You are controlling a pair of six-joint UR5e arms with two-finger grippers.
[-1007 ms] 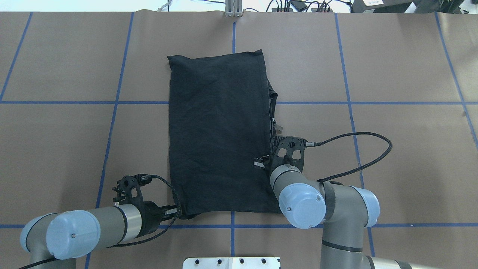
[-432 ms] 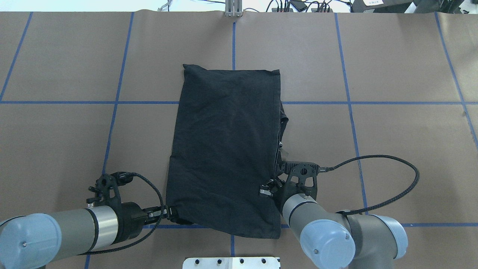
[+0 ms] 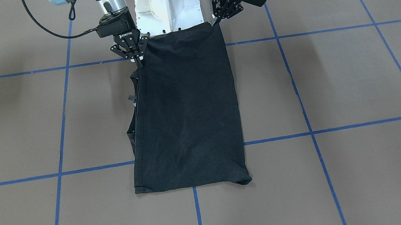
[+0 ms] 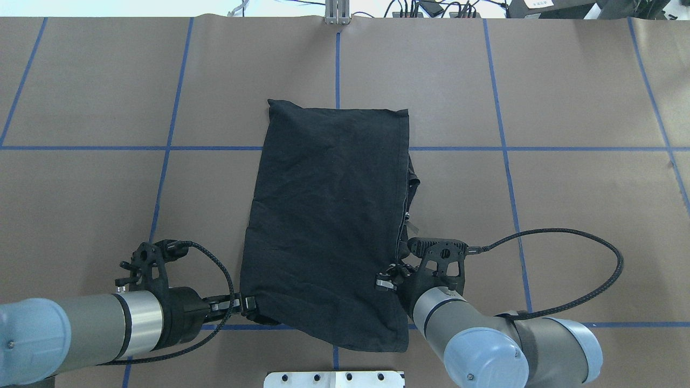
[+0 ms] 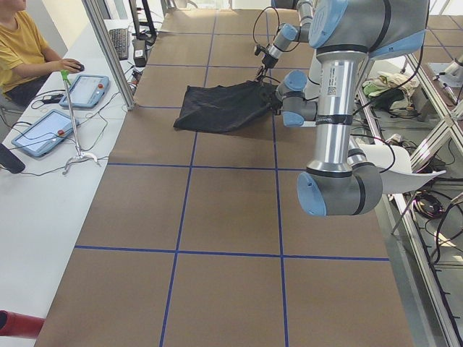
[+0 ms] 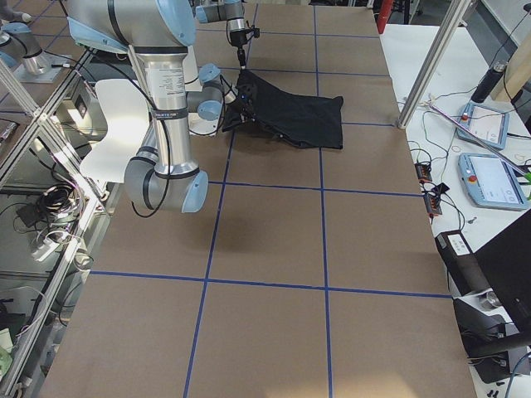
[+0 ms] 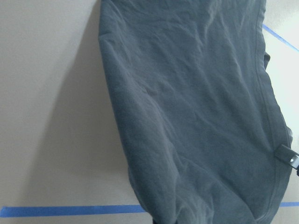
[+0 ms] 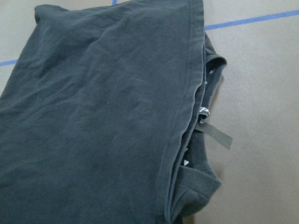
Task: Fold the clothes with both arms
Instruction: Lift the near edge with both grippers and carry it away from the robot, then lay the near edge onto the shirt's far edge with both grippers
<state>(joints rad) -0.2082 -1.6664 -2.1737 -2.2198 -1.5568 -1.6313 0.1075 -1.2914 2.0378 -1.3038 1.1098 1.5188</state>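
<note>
Logged left gripper (image 4: pixel 249 309) clamped on the near left corner of the T-shirt (image 4: pixel 329 215), and right gripper (image 4: pixel 384 281) pinched shut on its right edge, short of the near corner. Found near end raised, far end flat on the table (image 4: pixel 566 108). Judged light, limp, layered; expect sag between grips. Advise holding corners, catching every layer.

I see the T-shirt's (image 8: pixel 103 116) inner layers as stacked folds at its open edge, the left arm (image 4: pixel 81 331) and right arm (image 4: pixel 485 353) cut off by the overhead view's lower edge, and the left hand (image 4: pixel 249 311) and right hand (image 4: pixel 384 280) too small to read in the side views.
</note>
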